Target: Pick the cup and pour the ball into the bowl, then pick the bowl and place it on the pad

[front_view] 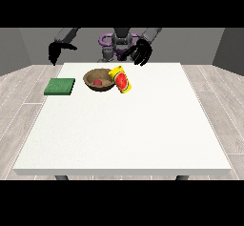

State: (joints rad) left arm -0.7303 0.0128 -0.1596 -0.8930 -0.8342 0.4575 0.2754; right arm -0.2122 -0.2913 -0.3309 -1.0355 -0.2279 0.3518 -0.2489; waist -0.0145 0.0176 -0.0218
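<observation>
Lying tipped beside the round bowl [99, 80], the cylindrical cup [121, 79]; hands' fingers apparently spread.

White table [128, 134] with three things set along its far half.

A flat green pad [60, 86] lies toward the far left, close to the left edge. To its right, well apart from it, stands a brown bowl [99, 80] with a small red ball [98, 82] inside. Just beside the bowl on its right lies a yellow cup [120, 79], tipped on its side, its red print turned toward the near side; it looks to touch the bowl's rim. The near half and the right side of the tabletop are plain white.
</observation>
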